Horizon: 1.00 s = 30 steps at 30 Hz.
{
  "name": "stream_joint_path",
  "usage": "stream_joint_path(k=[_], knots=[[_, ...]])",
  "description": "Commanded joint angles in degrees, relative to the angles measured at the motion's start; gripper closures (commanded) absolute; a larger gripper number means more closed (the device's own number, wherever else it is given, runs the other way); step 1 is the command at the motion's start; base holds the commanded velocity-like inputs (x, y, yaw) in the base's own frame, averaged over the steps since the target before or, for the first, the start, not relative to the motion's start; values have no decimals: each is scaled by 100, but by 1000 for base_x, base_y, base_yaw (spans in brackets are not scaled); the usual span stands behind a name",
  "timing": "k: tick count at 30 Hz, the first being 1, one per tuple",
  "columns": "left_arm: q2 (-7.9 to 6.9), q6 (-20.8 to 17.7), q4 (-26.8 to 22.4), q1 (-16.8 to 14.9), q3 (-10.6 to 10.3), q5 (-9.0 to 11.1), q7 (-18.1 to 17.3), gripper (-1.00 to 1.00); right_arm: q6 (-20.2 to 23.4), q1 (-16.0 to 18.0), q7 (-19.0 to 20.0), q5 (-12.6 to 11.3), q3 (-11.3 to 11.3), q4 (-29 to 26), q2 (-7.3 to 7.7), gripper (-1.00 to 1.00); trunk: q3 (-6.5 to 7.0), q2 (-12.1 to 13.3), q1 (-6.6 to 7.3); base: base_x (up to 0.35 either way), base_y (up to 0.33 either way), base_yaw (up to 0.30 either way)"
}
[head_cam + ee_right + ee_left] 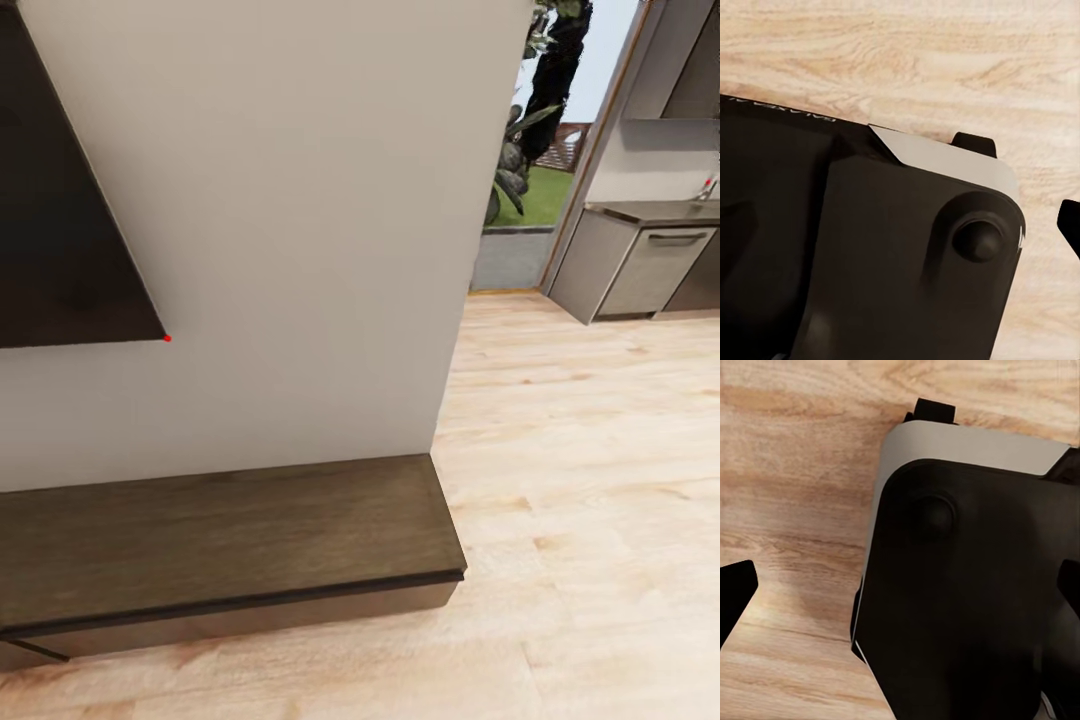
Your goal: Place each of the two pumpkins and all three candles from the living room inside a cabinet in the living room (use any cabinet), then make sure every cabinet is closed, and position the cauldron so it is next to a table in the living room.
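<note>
Head view: the cabinet [230,545] runs along the lower left of the frame against the white wall [300,230], its fronts apparently shut apart from a thin dark line at the far left. Jaws' state cannot be told. Advise approaching square-on before reaching.

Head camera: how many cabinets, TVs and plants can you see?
Brown cabinets: 1
Grey kitchen cabinets: 2
TVs: 1
Plants: 1
Total: 5

white wall [300,230] | pale wood floor [580,480] | grey kitchen units [640,265], perhaps
</note>
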<state>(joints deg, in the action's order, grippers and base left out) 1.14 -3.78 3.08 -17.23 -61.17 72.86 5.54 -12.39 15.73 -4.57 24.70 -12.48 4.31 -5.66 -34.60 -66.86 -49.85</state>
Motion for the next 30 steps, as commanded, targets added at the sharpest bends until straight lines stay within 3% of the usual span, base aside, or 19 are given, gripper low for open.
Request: stream_joint_path(k=[1,30], knots=[[0,0,0,0,0,0,0,-100,1,0,0,0,0,4,-9,-100,10,0,0,0,0,0],[0,0,0,0,0,0,0,-100,-26,0,-13,-35,0,0,21,-100,278,0,0,0,0,0]])
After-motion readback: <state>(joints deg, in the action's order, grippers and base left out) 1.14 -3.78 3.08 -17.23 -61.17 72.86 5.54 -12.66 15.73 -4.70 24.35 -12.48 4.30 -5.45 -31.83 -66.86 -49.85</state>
